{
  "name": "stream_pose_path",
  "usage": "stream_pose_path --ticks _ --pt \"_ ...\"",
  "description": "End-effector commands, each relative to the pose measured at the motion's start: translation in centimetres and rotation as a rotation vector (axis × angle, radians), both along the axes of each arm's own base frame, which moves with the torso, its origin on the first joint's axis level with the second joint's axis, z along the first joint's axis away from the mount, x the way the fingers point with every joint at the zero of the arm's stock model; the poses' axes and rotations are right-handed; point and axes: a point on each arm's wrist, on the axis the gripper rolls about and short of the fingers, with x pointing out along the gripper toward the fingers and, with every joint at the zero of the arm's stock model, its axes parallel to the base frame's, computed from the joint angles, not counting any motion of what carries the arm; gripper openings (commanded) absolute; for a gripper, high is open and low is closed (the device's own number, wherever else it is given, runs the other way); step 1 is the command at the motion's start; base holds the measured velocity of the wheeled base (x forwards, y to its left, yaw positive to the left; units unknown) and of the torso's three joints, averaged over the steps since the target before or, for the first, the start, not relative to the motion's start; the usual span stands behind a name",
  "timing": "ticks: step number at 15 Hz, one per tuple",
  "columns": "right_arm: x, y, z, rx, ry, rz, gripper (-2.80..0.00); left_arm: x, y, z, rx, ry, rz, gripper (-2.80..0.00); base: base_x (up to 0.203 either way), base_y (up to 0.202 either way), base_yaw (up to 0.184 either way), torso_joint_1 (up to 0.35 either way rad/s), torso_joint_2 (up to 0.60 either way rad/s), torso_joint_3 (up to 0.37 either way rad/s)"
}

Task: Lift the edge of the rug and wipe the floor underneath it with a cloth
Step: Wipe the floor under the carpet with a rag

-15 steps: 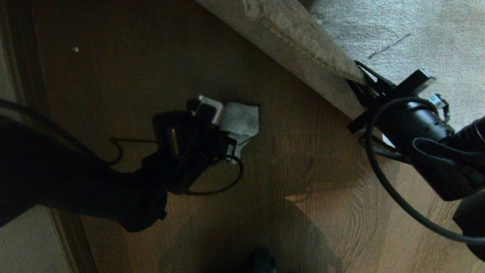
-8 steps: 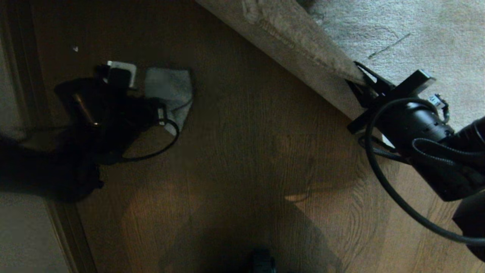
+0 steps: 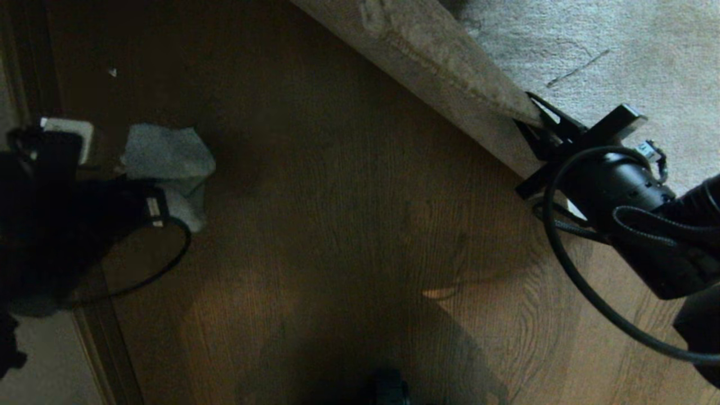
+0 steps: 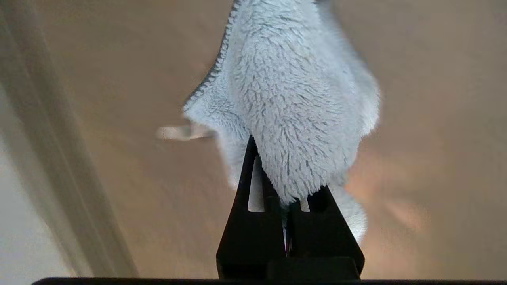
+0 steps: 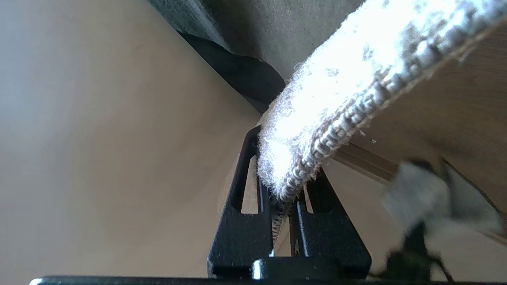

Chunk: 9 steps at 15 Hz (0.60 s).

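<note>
head view: right gripper (image 3: pixel 534 121) at right, clamped on the rug edge (image 3: pixel 450 67), holding the hem raised off the floor (image 3: pixel 360 225); paler backing of the lifted strip turned toward the camera, running diagonally from top centre down to the gripper; pile side of the rug (image 3: pixel 590 50) beyond it at upper right. brown wood-grain planks bared below the lifted hem, with a dark shadow across the lower centre. left gripper (image 3: pixel 121 174) at far left, closed on the cloth (image 3: pixel 169 163); pale grey-blue rag hanging above the floor, well apart from the rug edge, near a dark strip (image 3: pixel 107 337) bordering the planks. small pale speck (image 3: pixel 112 72) on the floor at upper left. black cable (image 3: pixel 585 292) looping from the right arm across the floor at lower right.

left wrist view: left gripper (image 4: pixel 288 206) with fingers pinched together on a fold of the cloth (image 4: pixel 293 107); fluffy terry spreading away from the fingertips over the floor (image 4: pixel 119 79); stitched hem along one side of the rag; rag held clear of the planks.

right wrist view: right gripper (image 5: pixel 285 202) shut on the corner of the rug edge (image 5: pixel 356 71), looped selvedge hanging between the fingers; pale backing (image 5: pixel 99 138) filling one side; floor (image 5: pixel 455 118) on the other; cloth (image 5: pixel 420 194) blurred in the distance.
</note>
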Motion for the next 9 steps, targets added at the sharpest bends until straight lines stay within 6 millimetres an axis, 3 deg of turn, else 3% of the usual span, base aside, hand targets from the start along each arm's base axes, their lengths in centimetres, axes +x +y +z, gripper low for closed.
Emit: stream_pose_path --ticks 1,5,9 --pt "-0.3 -0.2 0.5 0.036 -0.040 0.005 -2.80 -3.1 -2.2 -0.9 0.004 0.016 -0.127 -2.80 0.000 0.000 0.000 0.000 0.00 0.000" --pt "-0.3 -0.2 0.6 0.036 -0.043 0.005 -2.80 -3.6 -8.2 -3.9 0.050 0.143 -0.397 -2.80 0.000 0.000 0.000 0.000 0.00 0.000" --pt "-0.2 -0.2 0.5 0.035 -0.040 0.002 -2.80 -2.4 -16.4 -6.4 0.108 0.222 -0.633 -2.80 0.000 0.000 0.000 0.000 0.00 0.000"
